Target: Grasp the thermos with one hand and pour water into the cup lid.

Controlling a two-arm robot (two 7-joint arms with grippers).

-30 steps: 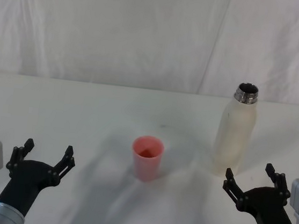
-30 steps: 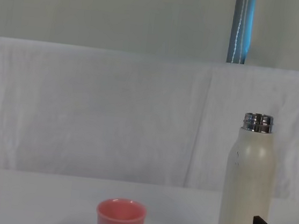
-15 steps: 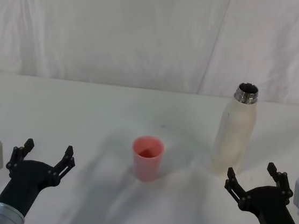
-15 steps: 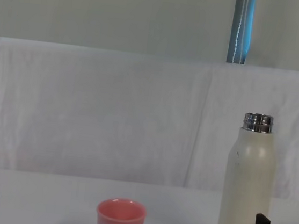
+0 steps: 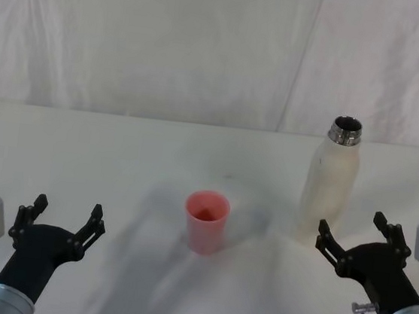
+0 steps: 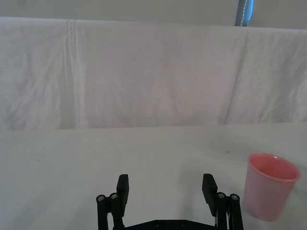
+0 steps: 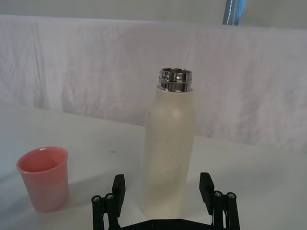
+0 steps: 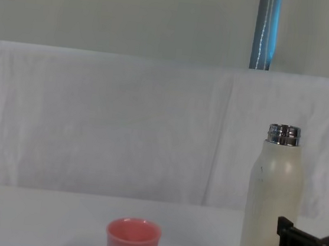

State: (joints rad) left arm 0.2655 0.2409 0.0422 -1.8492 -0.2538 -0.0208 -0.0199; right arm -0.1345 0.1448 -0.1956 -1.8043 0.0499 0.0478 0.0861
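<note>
The thermos (image 5: 329, 184) stands upright right of centre in the head view, its steel neck uncapped and its cream body rising well above everything else on the white table (image 5: 119, 154). The cup lid (image 5: 205, 221) sits upright near the middle of the frame, to the thermos's left and well apart from it. The right gripper (image 5: 356, 233) hovers at the lower right, fingers spread wide and holding nothing — in the right wrist view its tips frame the base of the bottle without touching it. The left gripper (image 5: 65, 217) rests at the lower left, also spread wide and empty, apart from the cup.
</note>
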